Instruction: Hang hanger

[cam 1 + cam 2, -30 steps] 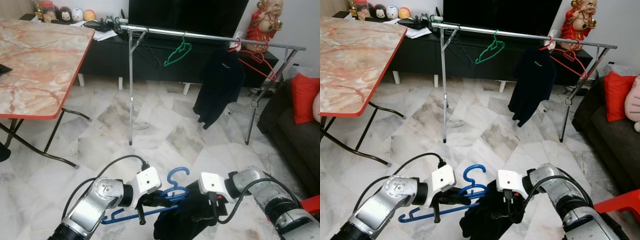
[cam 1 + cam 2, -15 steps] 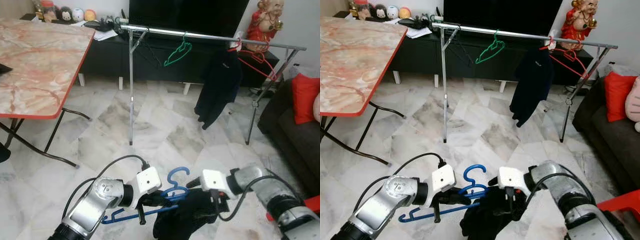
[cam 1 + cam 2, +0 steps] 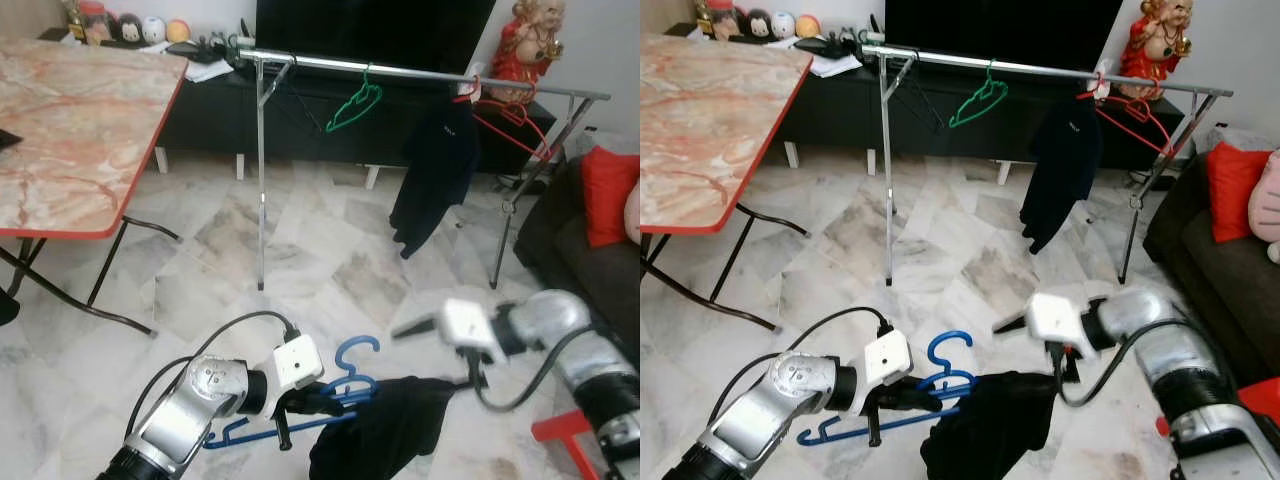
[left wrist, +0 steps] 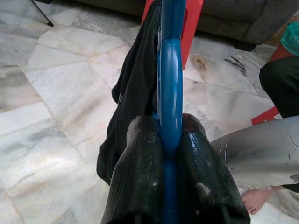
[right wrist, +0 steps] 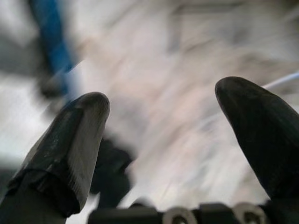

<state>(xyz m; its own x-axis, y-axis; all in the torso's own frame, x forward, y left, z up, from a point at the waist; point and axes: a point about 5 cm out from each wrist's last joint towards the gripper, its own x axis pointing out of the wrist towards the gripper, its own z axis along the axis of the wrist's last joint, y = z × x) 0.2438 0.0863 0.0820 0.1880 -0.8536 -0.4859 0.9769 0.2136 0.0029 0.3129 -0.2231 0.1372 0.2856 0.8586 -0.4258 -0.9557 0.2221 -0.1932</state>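
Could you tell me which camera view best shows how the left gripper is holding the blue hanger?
The left wrist view: the left gripper has both fingers clamped on the blue hanger in close-up. Both eye views show the grip small, partly hidden. The right wrist view shows a blurred blue streak.

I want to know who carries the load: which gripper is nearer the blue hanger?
Left. The left gripper is clamped on the blue hanger, fingers pinching its bar. The right gripper is open and lifted off to the hanger's right, above the black garment draped on it.
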